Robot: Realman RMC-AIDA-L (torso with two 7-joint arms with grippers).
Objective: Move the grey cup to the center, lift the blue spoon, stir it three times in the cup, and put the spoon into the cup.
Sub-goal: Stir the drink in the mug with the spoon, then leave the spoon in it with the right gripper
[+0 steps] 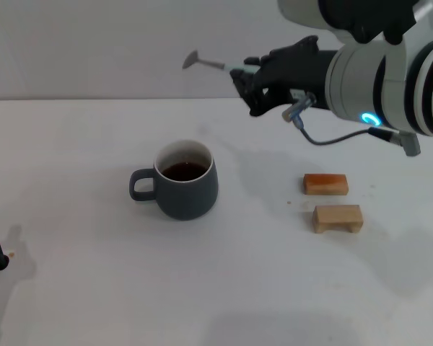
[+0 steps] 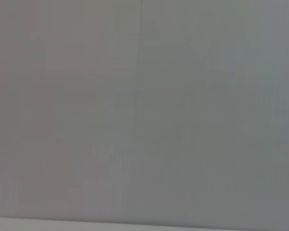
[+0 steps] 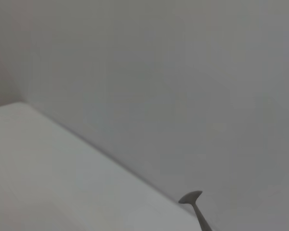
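While the cup (image 1: 187, 180) is already sitting near the middle of the table (image 1: 94, 288), you are holding the spoon (image 1: 206, 63) high above and behind it, right claw (image 1: 249, 83) clamped on its handle, so stirring and dropping it in are still waiting.

Right hand (image 1: 247, 78) grips blue spoon (image 1: 209, 65) aloft (above grey cup (image 1: 184, 180)).

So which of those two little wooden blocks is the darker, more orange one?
The far block, the one lying farther from the robot. The near block, just in front of it, is paler tan.
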